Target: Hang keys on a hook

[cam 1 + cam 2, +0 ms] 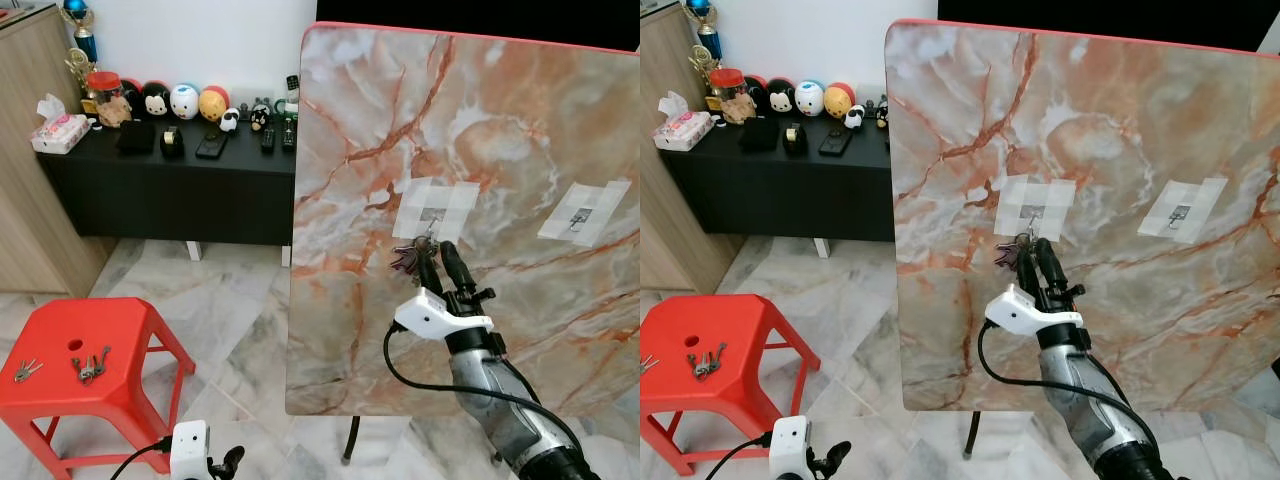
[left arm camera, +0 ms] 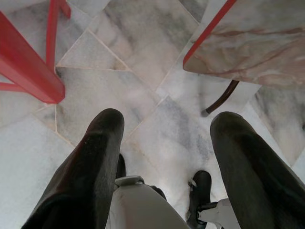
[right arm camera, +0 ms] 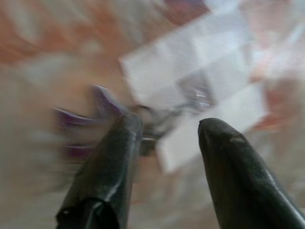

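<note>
In the left eye view the right gripper (image 1: pixel 443 252) is raised against the upright marble board (image 1: pixel 500 120), its jaws apart, with the bunch of keys (image 1: pixel 408 256) just beside the left finger and right under the taped hook (image 1: pixel 432 213) nearer the board's left edge; a second taped hook (image 1: pixel 583 213) sits well apart toward the right edge. Whether the ring is already seated on the hook cannot be told, so the step is best done by checking that it hangs freely, then drawing the gripper straight back without brushing the bunch. In the right eye view the keys appear as a small dark, purplish cluster hanging below the hook, and spare keys (image 1: pixel 703 361) lie on the red stool (image 1: pixel 740 320). In the left wrist view the left gripper (image 2: pixel 167 138) hangs idle over the tiled floor (image 2: pixel 143 62), jaws apart. In the right wrist view, blurred, purple key heads and a metal ring are seen beside one finger (image 3: pixel 109 157), with nothing clamped between the jaws.
</note>
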You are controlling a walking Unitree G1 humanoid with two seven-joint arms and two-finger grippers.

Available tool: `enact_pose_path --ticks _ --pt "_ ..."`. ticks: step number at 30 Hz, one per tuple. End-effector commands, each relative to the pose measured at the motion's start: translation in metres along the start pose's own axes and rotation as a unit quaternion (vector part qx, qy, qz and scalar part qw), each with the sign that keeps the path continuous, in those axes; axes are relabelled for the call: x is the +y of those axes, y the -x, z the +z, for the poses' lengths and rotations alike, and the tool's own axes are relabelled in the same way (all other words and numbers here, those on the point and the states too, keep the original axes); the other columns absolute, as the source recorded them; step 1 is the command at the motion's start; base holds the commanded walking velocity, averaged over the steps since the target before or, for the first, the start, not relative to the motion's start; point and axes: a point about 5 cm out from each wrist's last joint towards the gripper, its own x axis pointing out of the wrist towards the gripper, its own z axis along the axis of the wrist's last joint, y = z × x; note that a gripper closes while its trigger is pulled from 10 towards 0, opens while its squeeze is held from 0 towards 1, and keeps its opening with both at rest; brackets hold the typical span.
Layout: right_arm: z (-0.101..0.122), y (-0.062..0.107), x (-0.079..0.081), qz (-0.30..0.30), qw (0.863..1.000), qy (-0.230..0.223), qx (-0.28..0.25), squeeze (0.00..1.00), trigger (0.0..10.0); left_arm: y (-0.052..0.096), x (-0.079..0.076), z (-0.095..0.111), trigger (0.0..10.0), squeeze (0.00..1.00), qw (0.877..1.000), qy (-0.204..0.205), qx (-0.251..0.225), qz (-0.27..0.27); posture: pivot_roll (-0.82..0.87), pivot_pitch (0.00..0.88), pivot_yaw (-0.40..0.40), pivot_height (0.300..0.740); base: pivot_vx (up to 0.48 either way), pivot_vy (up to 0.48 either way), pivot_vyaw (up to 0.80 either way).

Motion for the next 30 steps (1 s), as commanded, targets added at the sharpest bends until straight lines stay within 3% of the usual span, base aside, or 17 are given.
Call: enact_pose_path --ticks 1,3,8,14,17,18,19,20,21,22,23,25,26,27,28,29,30 --pt "-0.005 0.010 0.005 0.033 0.999 -0.035 0.010 0.00 10.0 0.001 -0.001 -0.004 10.0 0.00 1.000 0.006 0.012 0.001 0.01 0.000 -0.115 0.740 0.000 0.000 0.00" --pt "-0.009 0.017 0.016 0.078 0.995 -0.057 0.023 0.00 10.0 0.001 -0.001 -0.004 10.0 0.00 1.000 0.005 0.012 0.000 0.00 0.000 -0.114 0.740 0.000 0.000 0.00" --pt "-0.013 0.023 0.025 0.115 0.991 -0.058 0.040 0.00 10.0 0.000 -0.001 -0.004 10.0 0.00 1.000 0.005 0.012 0.000 0.00 0.000 -0.113 0.740 0.000 0.000 0.00" --pt "-0.037 0.044 0.062 0.192 0.950 -0.162 0.183 0.00 10.0 0.000 -0.001 -0.004 10.0 0.00 1.000 0.004 0.014 0.001 0.01 0.000 -0.113 0.740 0.000 0.000 0.00" --pt "-0.049 0.057 0.079 0.198 0.907 -0.248 0.276 0.00 10.0 0.000 -0.001 -0.004 10.0 0.00 1.000 0.005 0.014 0.001 0.01 0.000 -0.114 0.740 0.000 0.000 0.00" --pt "-0.049 0.057 0.079 0.198 0.907 -0.248 0.276 0.00 10.0 0.000 -0.001 -0.004 10.0 0.00 1.000 0.005 0.014 0.001 0.01 0.000 -0.114 0.740 0.000 0.000 0.00" --pt "-0.053 0.062 0.083 0.197 0.894 -0.266 0.302 0.00 10.0 0.000 -0.001 -0.004 10.0 0.00 1.000 0.005 0.014 0.001 0.01 0.000 -0.114 0.740 0.000 0.000 0.00" --pt "-0.059 0.068 0.088 0.193 0.876 -0.288 0.335 0.00 10.0 0.000 -0.001 -0.004 10.0 0.00 1.000 0.005 0.014 0.002 0.01 0.000 -0.112 0.740 0.000 0.000 0.00" --pt "-0.069 0.081 0.094 0.186 0.844 -0.325 0.385 0.00 10.0 0.000 -0.001 -0.004 10.0 0.00 1.000 0.005 0.015 0.002 0.01 0.000 -0.110 0.740 0.000 0.000 0.00" --pt "-0.069 0.081 0.094 0.186 0.844 -0.325 0.385 0.00 10.0 0.000 -0.001 -0.004 10.0 0.00 1.000 0.005 0.015 0.002 0.01 0.000 -0.110 0.740 0.000 0.000 0.00" --pt "-0.078 0.094 0.100 0.187 0.810 -0.350 0.432 0.00 10.0 0.000 -0.001 -0.005 10.0 0.00 1.000 0.003 0.018 0.002 0.01 0.000 -0.110 0.740 0.000 0.000 0.00" --pt "-0.085 0.097 0.098 0.114 0.742 -0.455 0.479 0.00 10.0 0.000 -0.001 -0.005 10.0 0.00 1.000 0.001 0.020 0.002 0.03 0.000 -0.110 0.740 0.000 0.000 0.00" --pt "-0.088 0.097 0.095 0.094 0.730 -0.472 0.485 0.00 10.0 0.000 0.000 -0.005 10.0 0.00 1.000 0.001 0.020 0.002 0.03 0.000 -0.107 0.740 0.000 0.000 0.00" --pt "-0.092 0.096 0.092 0.104 0.747 -0.448 0.481 0.00 10.0 0.000 0.001 -0.004 10.0 0.00 1.000 0.002 0.019 0.003 0.02 0.000 -0.105 0.740 0.000 0.000 0.00" --pt "-0.094 0.099 0.092 0.109 0.746 -0.443 0.486 0.00 10.0 0.000 0.001 -0.004 10.0 0.00 1.000 0.002 0.019 0.003 0.00 0.000 -0.099 0.740 0.000 0.000 0.00" --pt "-0.095 0.101 0.092 0.110 0.742 -0.443 0.491 0.00 10.0 0.000 0.001 -0.005 10.0 0.00 1.000 0.001 0.020 0.003 0.00 0.000 -0.099 0.740 0.000 0.000 0.00" --pt "-0.098 0.108 0.094 0.106 0.728 -0.447 0.508 0.00 10.0 0.000 0.001 -0.005 10.0 0.00 1.000 -0.002 0.022 0.002 0.00 0.000 -0.098 0.740 0.000 0.000 0.00"
